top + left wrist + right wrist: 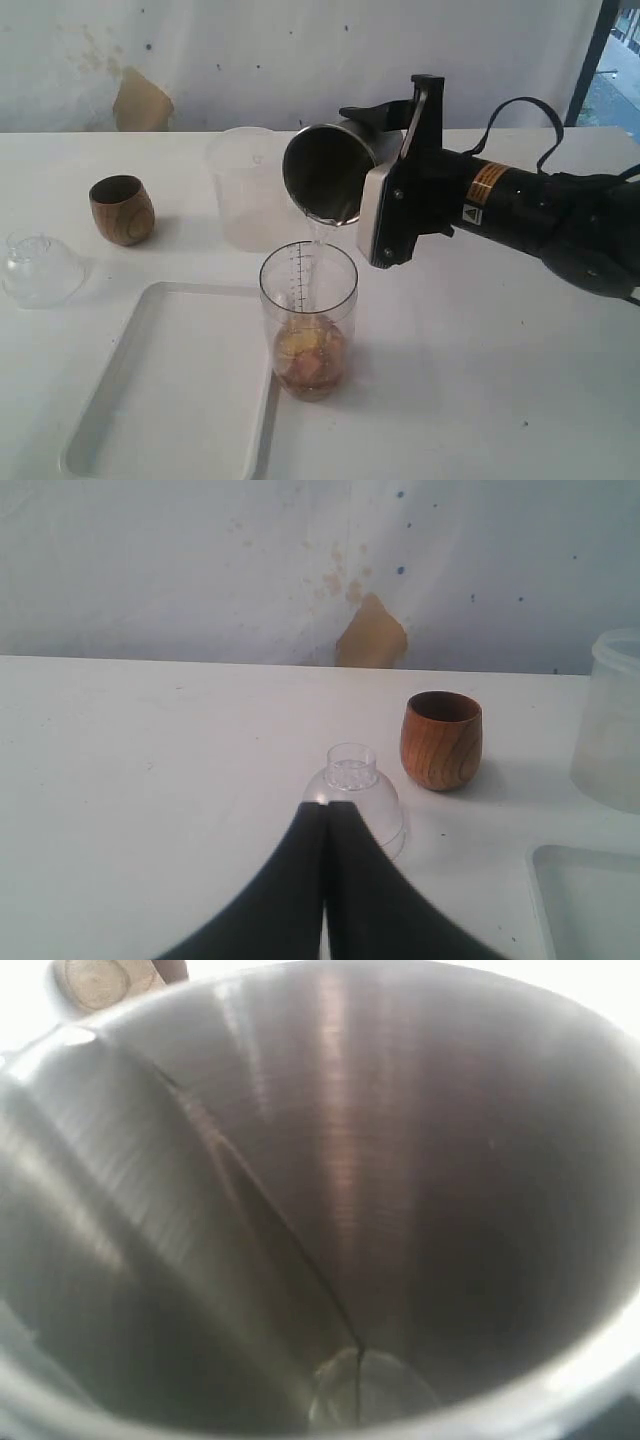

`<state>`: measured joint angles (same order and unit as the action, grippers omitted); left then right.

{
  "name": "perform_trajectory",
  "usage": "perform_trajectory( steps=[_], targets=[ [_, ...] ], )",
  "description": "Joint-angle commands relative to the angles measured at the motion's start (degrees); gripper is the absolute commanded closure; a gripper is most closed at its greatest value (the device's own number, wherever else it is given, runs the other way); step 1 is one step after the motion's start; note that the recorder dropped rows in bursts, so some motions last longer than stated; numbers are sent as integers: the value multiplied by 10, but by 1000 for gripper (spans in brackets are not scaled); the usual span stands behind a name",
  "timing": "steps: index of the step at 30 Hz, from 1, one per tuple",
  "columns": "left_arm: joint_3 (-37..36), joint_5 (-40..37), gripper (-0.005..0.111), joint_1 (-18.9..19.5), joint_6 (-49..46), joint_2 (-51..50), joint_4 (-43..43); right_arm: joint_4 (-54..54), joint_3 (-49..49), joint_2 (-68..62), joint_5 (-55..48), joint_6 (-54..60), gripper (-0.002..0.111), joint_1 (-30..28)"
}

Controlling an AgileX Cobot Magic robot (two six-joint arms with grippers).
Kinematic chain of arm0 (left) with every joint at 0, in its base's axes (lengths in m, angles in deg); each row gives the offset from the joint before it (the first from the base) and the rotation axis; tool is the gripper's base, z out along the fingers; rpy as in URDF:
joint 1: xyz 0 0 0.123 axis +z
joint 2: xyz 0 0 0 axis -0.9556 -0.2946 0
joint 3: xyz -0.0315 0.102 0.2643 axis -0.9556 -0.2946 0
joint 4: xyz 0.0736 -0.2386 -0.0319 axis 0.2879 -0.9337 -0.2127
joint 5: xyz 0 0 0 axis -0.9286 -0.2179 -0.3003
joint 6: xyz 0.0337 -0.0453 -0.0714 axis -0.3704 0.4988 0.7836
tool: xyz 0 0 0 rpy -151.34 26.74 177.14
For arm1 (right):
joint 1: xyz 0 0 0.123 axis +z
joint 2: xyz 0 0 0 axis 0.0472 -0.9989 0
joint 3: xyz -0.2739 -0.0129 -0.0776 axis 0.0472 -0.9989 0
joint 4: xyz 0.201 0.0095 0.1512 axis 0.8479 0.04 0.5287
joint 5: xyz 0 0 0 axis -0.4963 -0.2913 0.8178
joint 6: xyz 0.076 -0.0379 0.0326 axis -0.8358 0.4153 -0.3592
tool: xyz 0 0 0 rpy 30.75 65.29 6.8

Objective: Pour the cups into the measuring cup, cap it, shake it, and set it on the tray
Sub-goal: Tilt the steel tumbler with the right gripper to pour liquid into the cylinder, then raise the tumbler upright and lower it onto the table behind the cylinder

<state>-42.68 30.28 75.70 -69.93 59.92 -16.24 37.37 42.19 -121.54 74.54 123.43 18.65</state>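
Observation:
My right gripper point(386, 166) is shut on the steel tumbler point(322, 172), which is tipped roughly onto its side with its mouth angled slightly down. A thin stream of clear liquid falls from its lip into the measuring cup point(308, 300) standing just below. Brownish-yellow contents point(310, 362) lie at the bottom of the measuring cup. In the right wrist view the tumbler's inside point(350, 1160) fills the picture, with a little liquid point(365, 1390) at its lip. The wooden cup point(121, 209) point(441, 739) stands upright at the left. My left gripper point(325, 812) is shut and holds nothing, well above the table and well short of the clear domed lid point(355, 790).
The white tray point(110, 400) point(590, 905) lies left of the measuring cup, touching or nearly touching it. A frosted plastic cup point(245, 190) point(612, 720) stands behind the measuring cup. The domed lid point(40, 268) rests at the exterior picture's left edge. A stained wall runs along the back.

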Motion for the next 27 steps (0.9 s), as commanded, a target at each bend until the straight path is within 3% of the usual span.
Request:
perform_trajectory(
  steps=[1, 7, 17, 21, 27],
  targets=[
    [-3, 5, 107, -1, 0, 3, -1, 13, 7, 8, 11, 3, 108, 2],
    [-3, 5, 107, -1, 0, 3, -1, 13, 7, 8, 11, -12, 108, 2],
    [-3, 5, 107, -1, 0, 3, -1, 15, 7, 8, -20, -332, 108, 2],
    [-3, 5, 107, -1, 0, 3, -1, 63, 7, 4, -40, -419, 108, 2],
    [-3, 5, 107, -1, 0, 3, -1, 165, 7, -25, -28, -455, 108, -2]
  ],
)
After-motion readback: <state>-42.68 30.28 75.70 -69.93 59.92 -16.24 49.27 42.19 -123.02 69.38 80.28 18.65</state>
